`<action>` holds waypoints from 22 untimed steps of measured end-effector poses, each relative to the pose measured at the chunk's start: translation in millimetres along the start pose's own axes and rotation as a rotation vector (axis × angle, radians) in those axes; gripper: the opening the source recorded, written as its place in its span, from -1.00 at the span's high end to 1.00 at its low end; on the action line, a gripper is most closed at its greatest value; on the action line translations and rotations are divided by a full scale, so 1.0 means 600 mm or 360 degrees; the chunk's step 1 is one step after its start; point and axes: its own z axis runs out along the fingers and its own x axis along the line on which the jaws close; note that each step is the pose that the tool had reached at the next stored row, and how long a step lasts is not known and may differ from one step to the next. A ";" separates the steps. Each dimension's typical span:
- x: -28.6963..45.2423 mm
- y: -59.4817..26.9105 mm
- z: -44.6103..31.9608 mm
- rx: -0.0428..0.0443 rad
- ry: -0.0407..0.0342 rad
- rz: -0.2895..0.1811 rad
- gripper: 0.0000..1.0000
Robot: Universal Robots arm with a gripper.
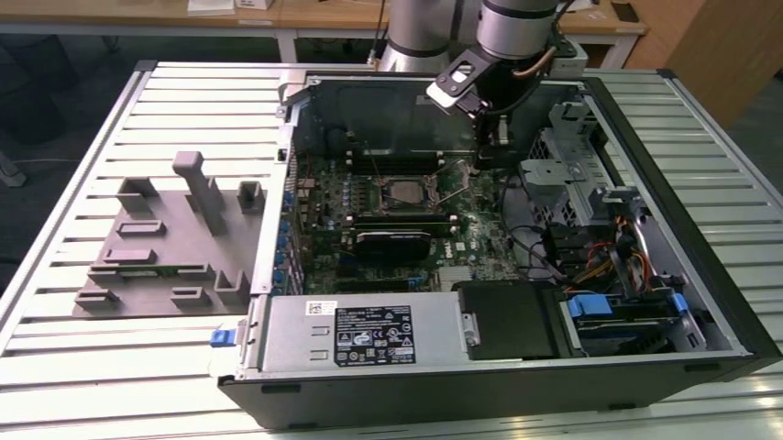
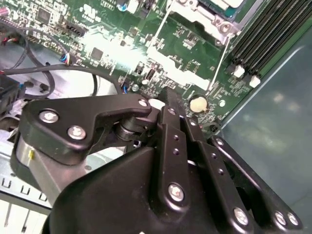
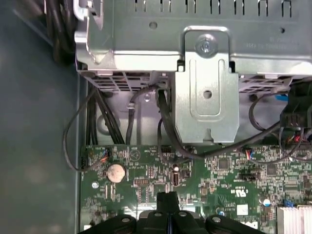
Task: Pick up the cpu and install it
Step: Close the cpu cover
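A small silvery-grey square, the cpu [image 1: 402, 191], lies inside the metal socket frame [image 1: 423, 203] in the middle of the green motherboard; the frame's thin lever stands up beside it. An edge of that socket [image 2: 214, 7] appears in the second wrist view. My gripper [image 1: 492, 152] hangs inside the open computer case, to the exterior view's right of the socket and apart from it. Its black fingers [image 3: 163, 204] press together over the board in both wrist views, with nothing seen between them. The gripper [image 2: 168, 96] sits near a round coin cell [image 2: 197, 103].
A grey moulded tray [image 1: 171, 247] sits on the slatted table at the exterior view's left of the case. Black cables [image 3: 165, 126] and a metal drive cage [image 3: 207, 73] crowd the board's edge near the gripper. Memory slots [image 2: 273, 34] and a power supply [image 1: 367, 335] flank the board.
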 end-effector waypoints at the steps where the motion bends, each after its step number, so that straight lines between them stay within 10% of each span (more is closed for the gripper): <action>1: 0.000 0.001 0.001 0.0000 0.0000 0.0001 0.79; 22: 0.001 0.000 0.030 0.0001 0.0000 0.0011 0.79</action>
